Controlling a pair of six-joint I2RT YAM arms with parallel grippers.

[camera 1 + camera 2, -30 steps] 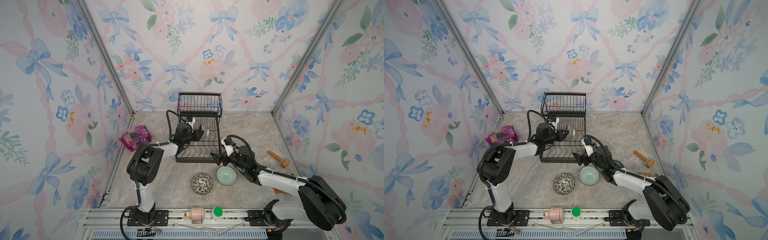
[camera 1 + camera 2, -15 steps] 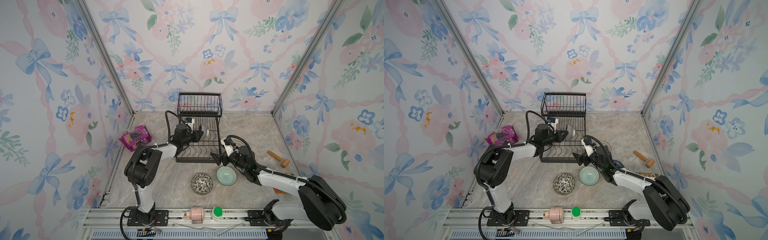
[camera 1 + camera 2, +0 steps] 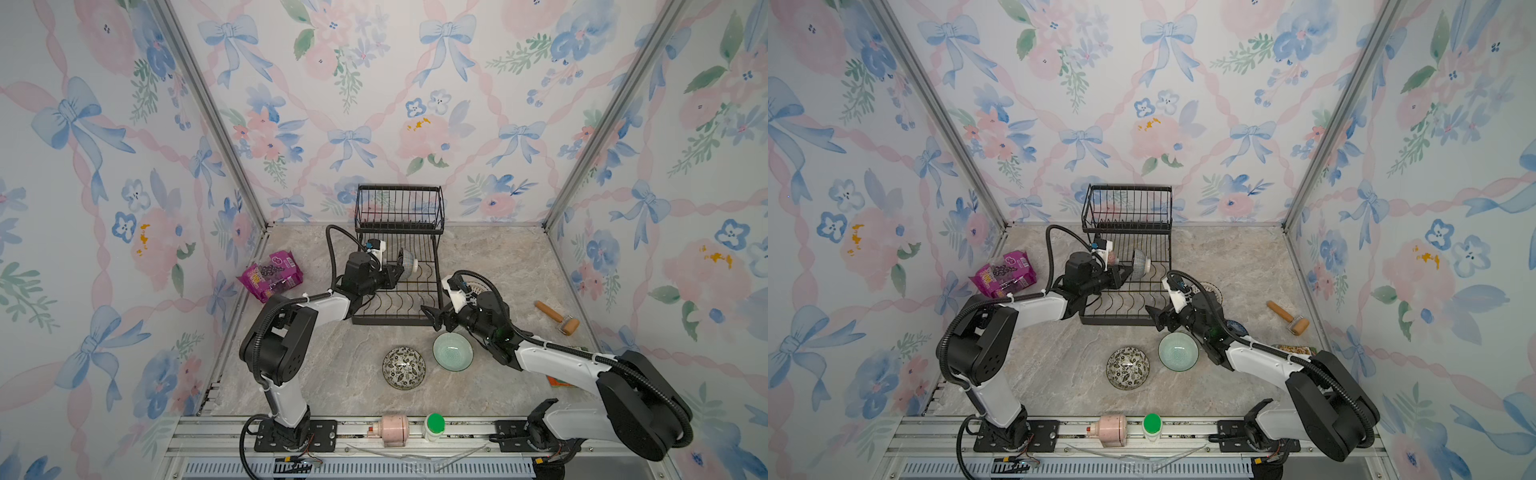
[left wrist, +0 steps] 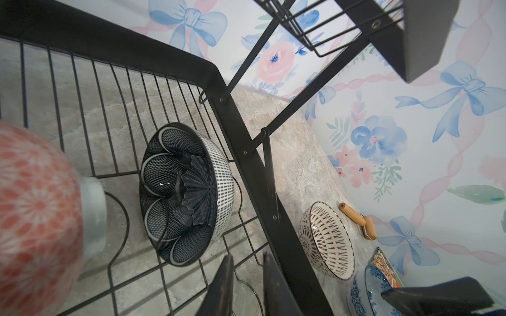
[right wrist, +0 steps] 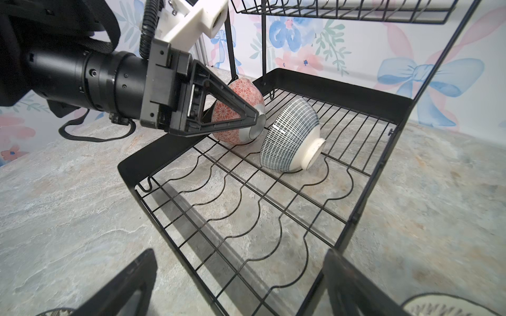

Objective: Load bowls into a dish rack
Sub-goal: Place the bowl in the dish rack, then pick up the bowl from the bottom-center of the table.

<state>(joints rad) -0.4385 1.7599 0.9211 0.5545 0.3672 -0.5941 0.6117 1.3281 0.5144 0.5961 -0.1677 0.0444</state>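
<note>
Marble table (image 3: 316, 365): I log the rack (image 3: 395, 320), whose lower tier holds the red bowl (image 5: 241, 109) and lattice bowl (image 5: 287, 136) on their sides, left gripper (image 4: 247, 255) narrowly parted and empty beside them, right gripper (image 3: 430, 318) spread wide and empty at the rack's front, with the mint bowl (image 3: 453, 351) and floral bowl (image 3: 404, 368) on the table.

Pink-red bowl (image 4: 35, 213) blurred and cropped, blue floral bowl (image 4: 364, 290) cut off at edge
</note>
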